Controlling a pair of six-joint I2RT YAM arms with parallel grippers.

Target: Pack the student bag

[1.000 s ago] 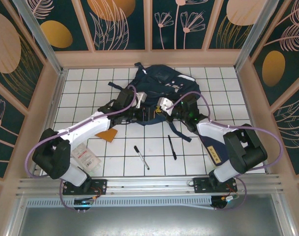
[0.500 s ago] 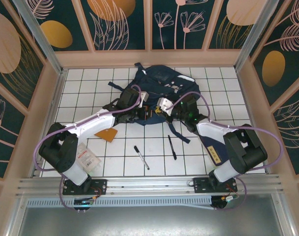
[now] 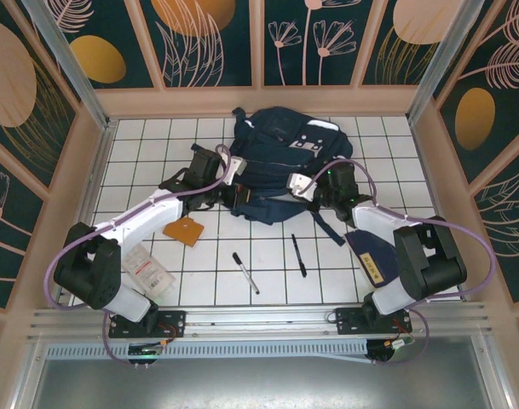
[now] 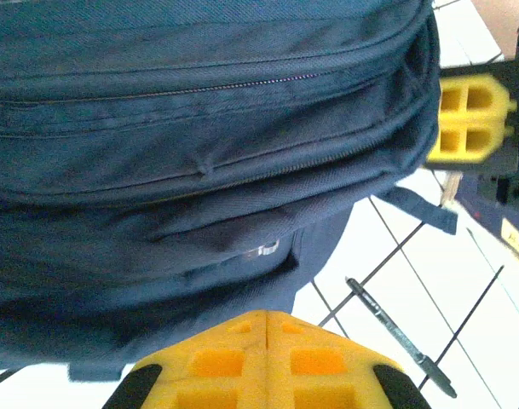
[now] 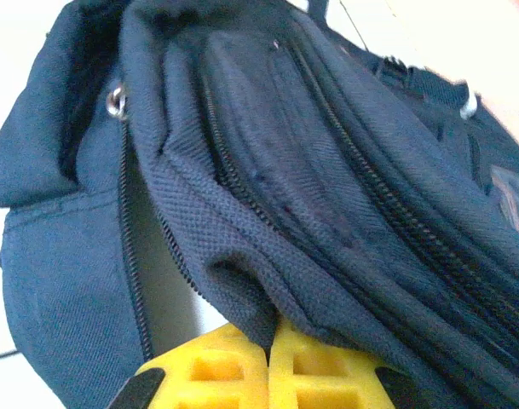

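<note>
- At the far middle of the counter point(image 3: 140, 153) lies the student bag point(image 3: 280, 162); both my arms reach to its near edge, one from each side
- my right claw point(image 5: 270, 336) is clamped on a fold of the bag's cloth beside an unzipped seam; pale lining shows in the gap next to that fold
- my left claw point(image 4: 266, 328) has its pads together, right against the bag's lower cloth; whether a pinch of fabric is caught between them I cannot tell
- the step in hand, as I judge it, is spreading the bag's mouth so that things can go in
- to do it well I should make sure the left side really has cloth before pulling; if it does not, take a new hold at the zip edge
- I should draw the two claws apart evenly and a little upward, so the lip rises and the bag does not slide toward the far wall; pulling along the zip line should strain the cloth less than pulling across it
- one claw alone must be able to hold the mouth open, since the other has to fetch what lies nearer me
- counted: one bag; two pens, a marker point(image 3: 245, 273) and a thinner black pen point(image 3: 299, 255), near each other; one orange card point(image 3: 184, 231); one clear packet point(image 3: 148, 273); one dark-blue notebook point(image 3: 371, 256) partly under my right forearm; two claws
</note>
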